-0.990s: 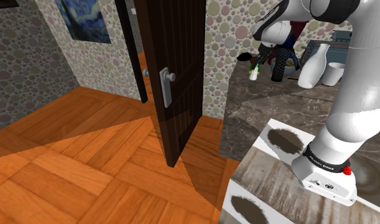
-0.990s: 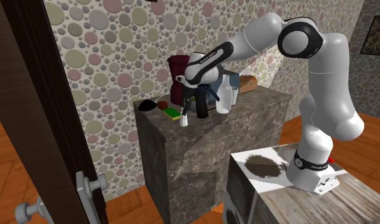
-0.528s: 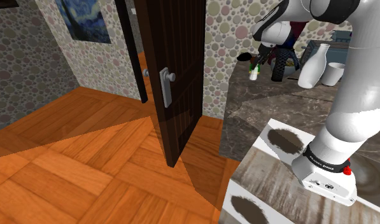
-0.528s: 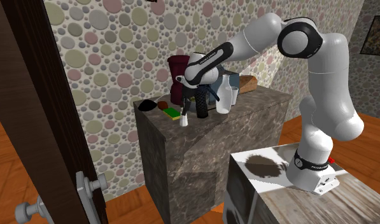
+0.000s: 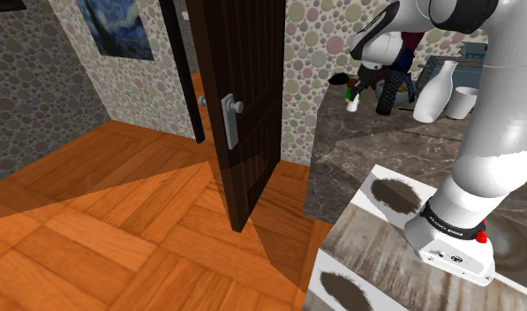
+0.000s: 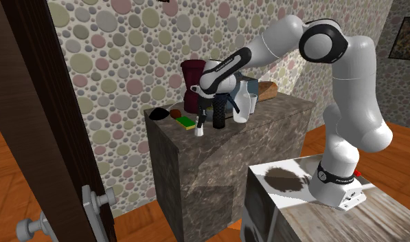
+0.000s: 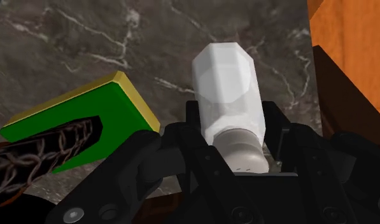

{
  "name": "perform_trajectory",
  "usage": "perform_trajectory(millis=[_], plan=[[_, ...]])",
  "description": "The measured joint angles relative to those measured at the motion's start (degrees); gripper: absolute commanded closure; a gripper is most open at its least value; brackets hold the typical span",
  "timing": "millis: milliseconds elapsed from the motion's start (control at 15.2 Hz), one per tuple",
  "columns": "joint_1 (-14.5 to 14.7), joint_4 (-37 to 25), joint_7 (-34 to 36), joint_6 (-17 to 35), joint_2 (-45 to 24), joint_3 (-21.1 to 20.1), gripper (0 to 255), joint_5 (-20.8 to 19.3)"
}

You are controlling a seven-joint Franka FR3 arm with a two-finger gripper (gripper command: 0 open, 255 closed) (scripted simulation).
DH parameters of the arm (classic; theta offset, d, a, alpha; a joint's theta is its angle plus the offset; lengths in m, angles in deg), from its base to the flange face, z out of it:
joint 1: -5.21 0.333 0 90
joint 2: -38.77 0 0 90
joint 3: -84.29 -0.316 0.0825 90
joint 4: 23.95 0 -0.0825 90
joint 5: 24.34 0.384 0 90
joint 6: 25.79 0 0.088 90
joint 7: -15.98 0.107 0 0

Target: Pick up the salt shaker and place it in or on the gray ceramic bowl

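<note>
1. My gripper (image 7: 233,153) is clamped on the white salt shaker (image 7: 225,89), my fingers pressing its sides near the grey cap
2. The shaker is upright over the marble counter (image 7: 86,38), near its edge
3. A green-and-yellow sponge (image 7: 86,124) lies just beside it
4. The dark bowl (image 6: 157,114) sits farther toward the second exterior view's left

Pebble-spotted walls (image 5: 41,79), orange parquet floor (image 5: 120,221)
</note>
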Motion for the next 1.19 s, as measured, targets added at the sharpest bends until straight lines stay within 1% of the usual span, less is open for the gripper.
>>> perform_trajectory(millis=[66, 198, 1188], plan=[[0.1, 0.0, 0.2, 0.0, 0.0, 0.0, 255, -0.1], [-0.3, -0.8, 0.0, -2.1, 0.0, 0.3, 255, -0.5], [1.4, -5.1, 5.2, -11.5, 5.8, 2.7, 255, -7.1]])
